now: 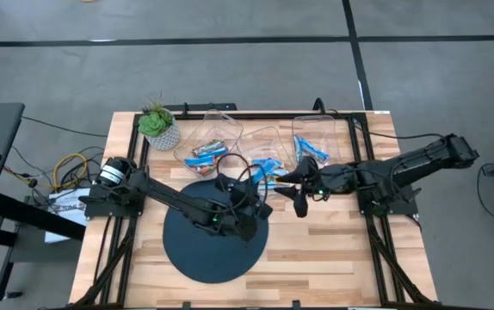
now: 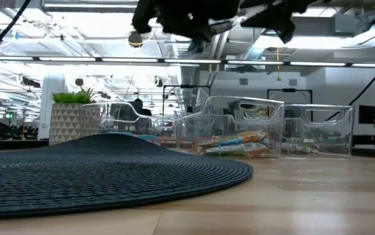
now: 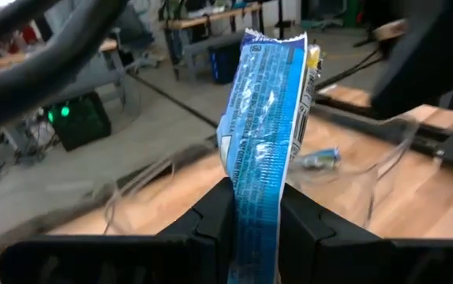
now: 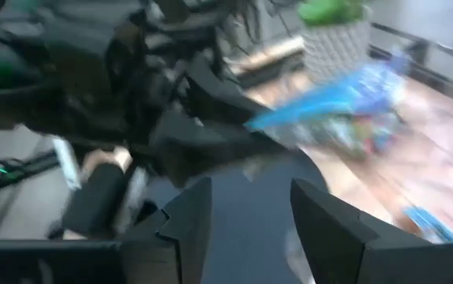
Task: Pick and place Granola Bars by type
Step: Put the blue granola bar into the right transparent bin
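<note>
Near the middle of the high view, the left gripper [image 3: 254, 213] is clamped on a blue bar [image 3: 264, 118] standing upright between its fingers, above the mat [image 1: 197, 254]. The right gripper [image 4: 250, 207], just right of centre, stands open and empty. Other bars [image 1: 208, 151] lie in the bins [image 1: 223, 120] at upper centre.

glossy blue bar wrapper [image 3: 262, 134], matt woven mat [image 2: 109, 166].

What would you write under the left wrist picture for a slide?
The left gripper pinches a blue-wrapped granola bar upright between its dark fingers, above the wooden table.
</note>
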Controlling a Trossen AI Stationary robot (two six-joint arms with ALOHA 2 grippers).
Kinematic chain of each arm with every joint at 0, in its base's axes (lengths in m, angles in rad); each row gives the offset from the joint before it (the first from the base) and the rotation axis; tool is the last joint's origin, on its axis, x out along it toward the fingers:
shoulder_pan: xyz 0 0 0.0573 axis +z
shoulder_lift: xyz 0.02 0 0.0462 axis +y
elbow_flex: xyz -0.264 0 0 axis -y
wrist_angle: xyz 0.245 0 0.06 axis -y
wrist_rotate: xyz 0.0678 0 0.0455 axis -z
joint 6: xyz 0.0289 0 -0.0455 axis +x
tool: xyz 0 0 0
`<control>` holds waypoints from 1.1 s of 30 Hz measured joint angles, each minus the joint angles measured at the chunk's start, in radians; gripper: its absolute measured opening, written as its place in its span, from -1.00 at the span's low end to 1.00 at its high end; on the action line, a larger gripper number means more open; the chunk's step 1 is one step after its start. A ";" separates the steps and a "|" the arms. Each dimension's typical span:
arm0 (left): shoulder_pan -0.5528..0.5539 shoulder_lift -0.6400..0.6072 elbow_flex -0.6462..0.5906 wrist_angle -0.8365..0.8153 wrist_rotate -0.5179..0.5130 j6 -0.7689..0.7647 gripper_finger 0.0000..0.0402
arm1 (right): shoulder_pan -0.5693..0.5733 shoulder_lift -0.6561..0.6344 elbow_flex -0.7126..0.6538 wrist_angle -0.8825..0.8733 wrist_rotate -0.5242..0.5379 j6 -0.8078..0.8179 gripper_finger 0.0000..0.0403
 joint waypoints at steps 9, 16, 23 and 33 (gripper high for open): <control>0.003 -0.001 0.000 0.350 0.049 0.367 -0.68 | -0.069 0.009 0.000 0.144 -0.085 -0.026 -0.03; 0.002 -0.001 0.000 0.414 0.088 0.425 -0.68 | -0.073 0.009 0.000 0.159 -0.086 -0.026 0.01; -0.018 -0.001 0.000 0.383 0.098 0.430 -0.80 | -0.042 0.008 0.000 0.155 -0.157 -0.025 -0.03; -0.140 -0.001 0.000 0.277 0.088 0.418 -0.95 | 0.078 -0.080 0.001 0.057 -0.319 0.106 -0.04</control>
